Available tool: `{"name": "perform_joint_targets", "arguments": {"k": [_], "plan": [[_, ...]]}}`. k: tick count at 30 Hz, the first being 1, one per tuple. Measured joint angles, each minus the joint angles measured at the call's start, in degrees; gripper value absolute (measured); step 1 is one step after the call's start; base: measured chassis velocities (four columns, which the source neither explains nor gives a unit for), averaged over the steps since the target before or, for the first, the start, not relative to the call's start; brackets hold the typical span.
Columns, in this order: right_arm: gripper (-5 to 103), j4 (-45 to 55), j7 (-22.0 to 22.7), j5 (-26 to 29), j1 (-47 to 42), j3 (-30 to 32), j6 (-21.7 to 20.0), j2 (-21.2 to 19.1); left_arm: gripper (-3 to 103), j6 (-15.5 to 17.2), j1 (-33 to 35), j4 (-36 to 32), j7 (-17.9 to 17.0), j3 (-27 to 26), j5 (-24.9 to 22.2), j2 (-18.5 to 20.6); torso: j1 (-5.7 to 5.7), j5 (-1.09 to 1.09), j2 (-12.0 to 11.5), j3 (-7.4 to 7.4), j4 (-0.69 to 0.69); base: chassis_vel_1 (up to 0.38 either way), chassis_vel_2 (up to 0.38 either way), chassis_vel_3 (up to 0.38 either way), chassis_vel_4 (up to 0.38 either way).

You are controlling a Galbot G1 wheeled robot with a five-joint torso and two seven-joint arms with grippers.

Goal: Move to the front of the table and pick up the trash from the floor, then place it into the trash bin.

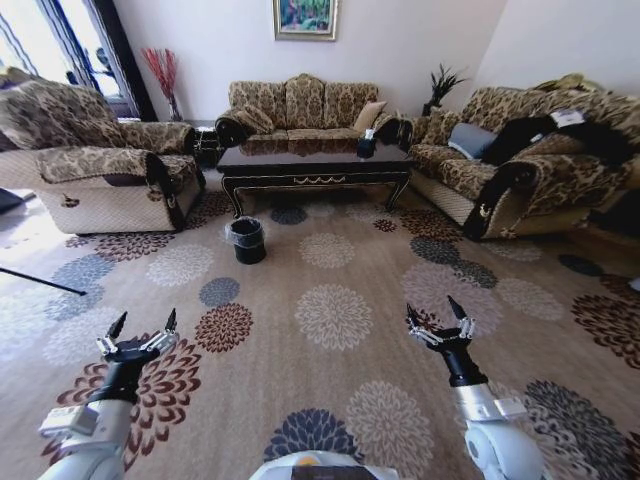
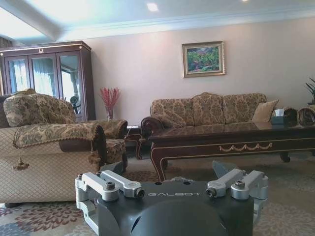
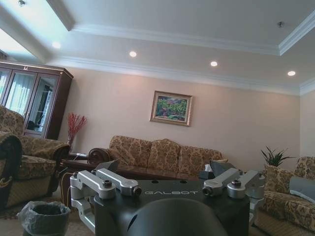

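- Your left gripper hovers wide open and empty over the near carpet.
- Your right gripper does likewise.
- The black trash bin stands just before the far coffee table.

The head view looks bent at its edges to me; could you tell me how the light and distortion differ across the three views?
Head view: wide-angle bowing, window glare at upper left, reflections on the table. Left wrist view: cool cast, bright ceiling. Right wrist view: recessed spotlights glowing, straight lines.

Open floor ahead; trash bin fronts table.
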Motion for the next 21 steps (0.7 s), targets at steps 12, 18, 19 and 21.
{"name": "perform_joint_targets", "arguments": {"k": [12,18,19,21], "plan": [[100,0.0,0.0,0.0,0.0,0.0,0.0,0.0,100,0.0,0.0,0.0,0.0,0.0,0.0,0.0,0.89,0.0,2.5,1.65,0.0,0.0,0.0,0.0,0.0],[100,0.0,0.0,0.0,0.0,0.0,0.0,0.0,100,0.0,0.0,0.0,0.0,0.0,0.0,0.0,1.38,0.0,3.8,2.45,0.0,0.0,0.0,0.0,0.0],[100,0.0,0.0,0.0,0.0,0.0,0.0,0.0,100,0.0,0.0,0.0,0.0,0.0,0.0,0.0,1.57,0.0,4.4,2.81,-0.01,0.0,0.0,0.0,0.0],[100,0.0,0.0,0.0,0.0,0.0,0.0,0.0,100,0.0,0.0,0.0,0.0,0.0,0.0,0.0,1.73,0.0,4.8,3.09,0.0,0.0,0.0,0.0,0.0]]}}
